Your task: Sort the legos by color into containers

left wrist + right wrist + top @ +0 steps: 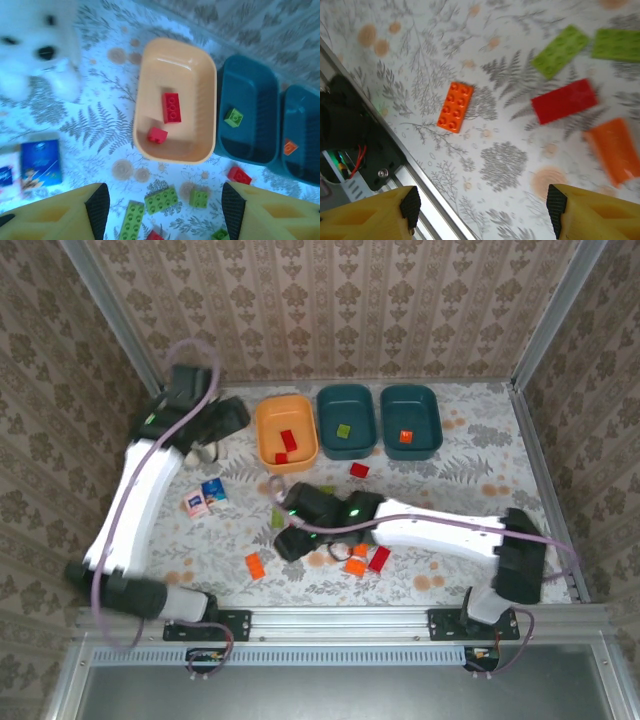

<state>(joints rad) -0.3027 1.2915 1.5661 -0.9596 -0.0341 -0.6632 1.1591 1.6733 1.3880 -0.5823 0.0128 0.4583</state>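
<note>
The left gripper (165, 206) has its jaws apart, near the orange tub (150, 70) with two red bricks (171, 107) inside. The right gripper (480, 207) has its jaws apart too, near an orange brick (455, 106).

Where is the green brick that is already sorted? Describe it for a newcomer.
Three tubs stand in a row at the table's far side: one orange tub, then two dark teal. The middle tub holds a single square lime green brick. Its neighbours hold other colours: red bricks in the orange tub, an orange brick in the right tub.
</note>
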